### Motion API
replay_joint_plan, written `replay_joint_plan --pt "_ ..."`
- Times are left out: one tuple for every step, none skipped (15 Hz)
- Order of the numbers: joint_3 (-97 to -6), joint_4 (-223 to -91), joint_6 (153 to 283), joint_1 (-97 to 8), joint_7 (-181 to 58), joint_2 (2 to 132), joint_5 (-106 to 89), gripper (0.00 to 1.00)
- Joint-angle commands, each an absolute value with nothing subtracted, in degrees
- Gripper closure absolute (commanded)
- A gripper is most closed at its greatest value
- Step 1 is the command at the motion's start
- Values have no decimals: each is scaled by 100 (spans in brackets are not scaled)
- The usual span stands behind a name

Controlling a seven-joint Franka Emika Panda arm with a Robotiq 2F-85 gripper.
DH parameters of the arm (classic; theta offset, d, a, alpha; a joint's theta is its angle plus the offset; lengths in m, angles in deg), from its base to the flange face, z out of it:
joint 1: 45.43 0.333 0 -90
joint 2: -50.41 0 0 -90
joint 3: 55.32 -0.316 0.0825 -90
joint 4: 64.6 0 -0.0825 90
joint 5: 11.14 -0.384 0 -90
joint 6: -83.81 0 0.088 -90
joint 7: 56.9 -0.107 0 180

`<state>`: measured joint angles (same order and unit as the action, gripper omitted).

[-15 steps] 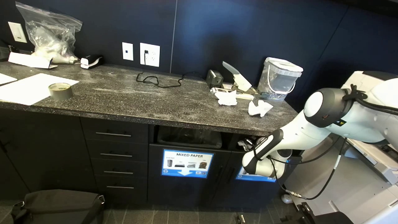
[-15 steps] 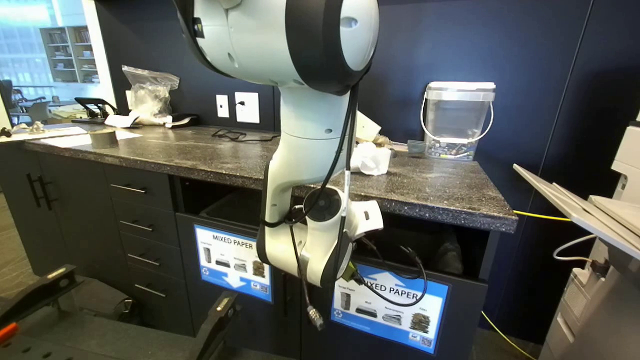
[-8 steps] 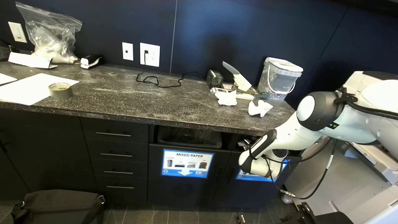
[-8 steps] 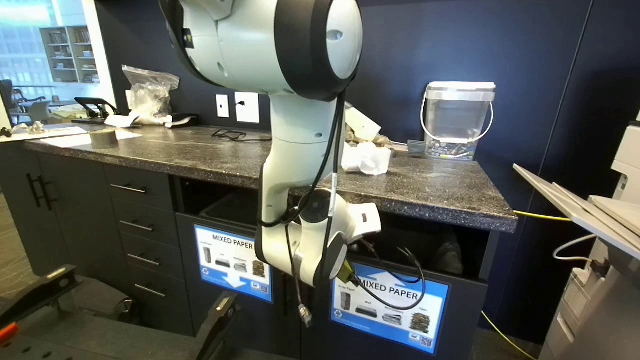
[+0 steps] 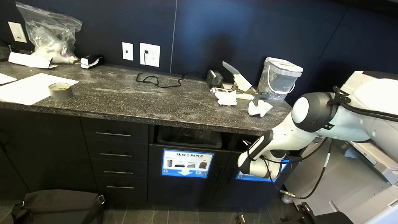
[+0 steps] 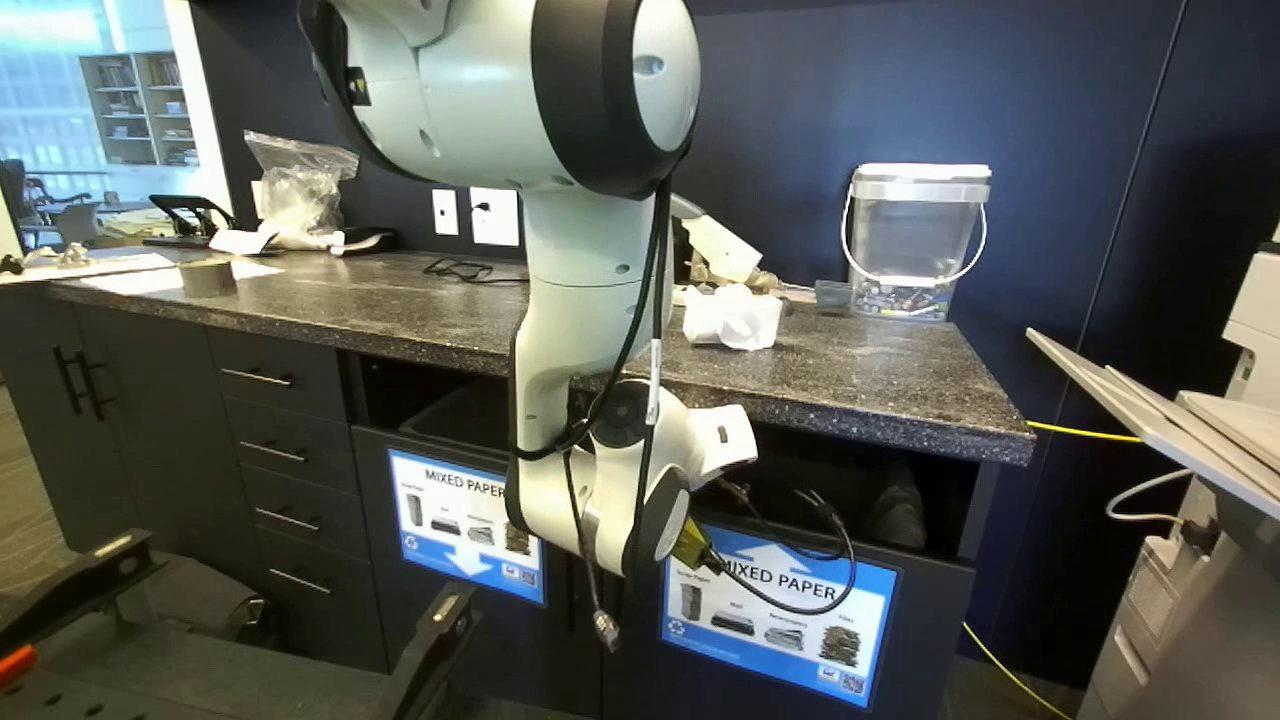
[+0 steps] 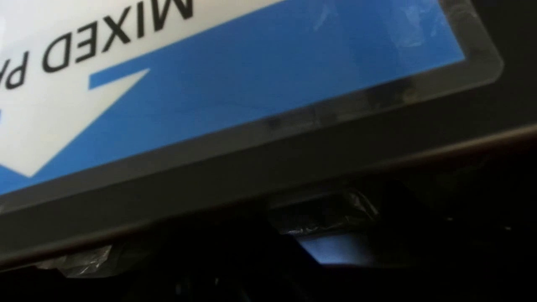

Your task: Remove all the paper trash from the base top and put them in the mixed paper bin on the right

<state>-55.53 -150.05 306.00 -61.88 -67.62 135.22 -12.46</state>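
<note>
Two scraps (image 5: 227, 99) toward the right edge of the counter (image 5: 133, 104) should be light, soft and easily crushed, best pinched by a raised fold; whether the end effector (image 5: 247, 143), shadowed at the bin (image 6: 780, 620), is parted or together I cannot tell.

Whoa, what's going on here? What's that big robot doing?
A robot arm has the job of clearing away paper trash. It reaches down to the right-hand mixed paper bin, but it's too dark around its jaws to see whether they hold any. At least two crumpled white pieces lie on the countertop.
</note>
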Motion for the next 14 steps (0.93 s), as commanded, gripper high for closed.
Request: replay_joint_plan --pt "-5423 -15097 30609 -6024 -6525 13313 -1199 1" --pt "-5413 -15178 30596 -6018 -6493 13253 -1160 0" --pt "-5378 -15320 30591 -5989 -6436 13150 -1149 0" --pt "-5341 -15466 30608 -5962 -6373 13050 -1150 0" --pt "-5303 -15628 30634 -5936 -6308 12936 -1146 0" --pt "-5259 -15849 30665 -5913 -6239 12780 -1108 0" --pt "-5213 -16029 30696 -5870 -6166 12649 -1117 0" --pt "-5152 -16273 30725 -5814 -6077 12469 -1127 0" --pt "-5100 -16491 30720 -5767 -5991 12288 -1102 0" --pt "-5064 -16771 30555 -5728 -5907 12040 -1026 0" --pt "-5076 -17057 30379 -5763 -5870 11828 -814 0" --pt "-5137 -17357 30088 -5872 -5866 11559 -405 0" --pt "-5288 -17629 29906 -6047 -5943 11313 26 0" --pt "-5363 -17908 29692 -6160 -5927 11056 381 0"
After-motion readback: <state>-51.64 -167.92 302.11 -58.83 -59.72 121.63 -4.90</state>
